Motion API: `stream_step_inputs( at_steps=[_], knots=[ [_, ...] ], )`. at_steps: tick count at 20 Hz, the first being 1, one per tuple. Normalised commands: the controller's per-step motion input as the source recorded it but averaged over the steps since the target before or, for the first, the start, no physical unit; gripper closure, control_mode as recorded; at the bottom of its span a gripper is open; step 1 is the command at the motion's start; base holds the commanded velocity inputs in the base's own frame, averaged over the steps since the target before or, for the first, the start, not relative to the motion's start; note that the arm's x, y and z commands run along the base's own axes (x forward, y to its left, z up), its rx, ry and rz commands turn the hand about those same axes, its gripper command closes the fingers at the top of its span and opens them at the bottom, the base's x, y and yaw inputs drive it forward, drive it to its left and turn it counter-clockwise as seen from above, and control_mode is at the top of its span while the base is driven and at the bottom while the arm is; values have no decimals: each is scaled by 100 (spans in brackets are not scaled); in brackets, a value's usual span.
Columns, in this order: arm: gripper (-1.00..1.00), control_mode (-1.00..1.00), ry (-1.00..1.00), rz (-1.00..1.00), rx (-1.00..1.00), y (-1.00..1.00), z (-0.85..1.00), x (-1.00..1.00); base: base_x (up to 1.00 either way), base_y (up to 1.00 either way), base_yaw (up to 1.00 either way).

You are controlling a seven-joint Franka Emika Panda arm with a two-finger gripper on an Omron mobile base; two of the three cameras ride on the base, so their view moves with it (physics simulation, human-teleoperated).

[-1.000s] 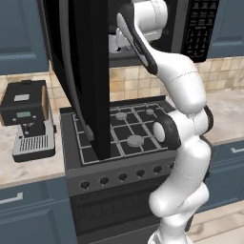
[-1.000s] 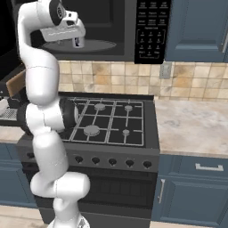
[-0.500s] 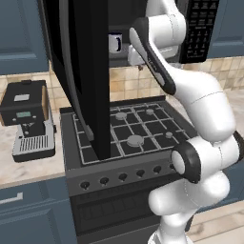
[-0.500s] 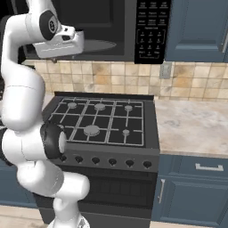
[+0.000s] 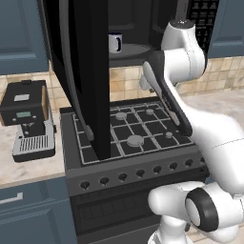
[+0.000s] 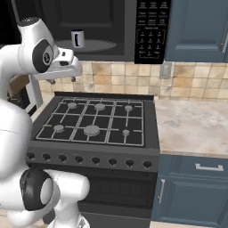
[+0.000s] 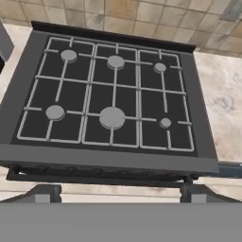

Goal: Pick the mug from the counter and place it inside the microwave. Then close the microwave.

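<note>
The mug (image 5: 114, 43) stands upright inside the open microwave (image 5: 133, 28) on its floor, handle dark; the right base view shows the mug (image 6: 78, 38) left of the keypad panel (image 6: 149, 31). The microwave door (image 5: 86, 71) hangs wide open over the stove's left side. My gripper (image 6: 62, 78) is outside the cavity, below and in front of it, above the stove. In the hand view the gripper (image 7: 120, 193) is open, its fingertips (image 7: 47, 193) far apart, with nothing between them. The beige counter (image 6: 196, 124) lies right of the stove.
The black gas stove (image 7: 113, 118) is straight under the hand. A black-and-silver coffee machine (image 5: 26, 116) stands on the left counter (image 5: 19, 167). Blue cabinets (image 6: 196, 26) flank the microwave. Blue drawers (image 6: 196, 178) sit under the right counter.
The arm has drawn back out of the microwave cavity and the hand has dropped to above the stove. The mug stays inside on the microwave floor. The door has not moved.
</note>
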Motion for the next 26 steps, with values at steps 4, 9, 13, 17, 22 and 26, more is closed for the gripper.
stream_step_inputs(
  at_steps=[4, 9, 13, 17, 22, 26],
  knots=[
    [-100, -100, -6, 0, 4, -9, 25, -56, 0, 0, 0],
    [-100, -100, -11, 0, 4, -9, 15, -69, 0, 0, 0],
    [-100, -100, -17, 0, 1, -4, 0, -74, 0, 0, 0],
    [-100, -100, -19, 0, 0, -1, 2, -71, 0, 0, 0],
    [-100, -100, -14, 0, 0, -1, 10, -65, 0, 0, 0],
    [-100, -100, -13, 0, 0, 0, 18, -40, 0, 0, 0]
  ],
)
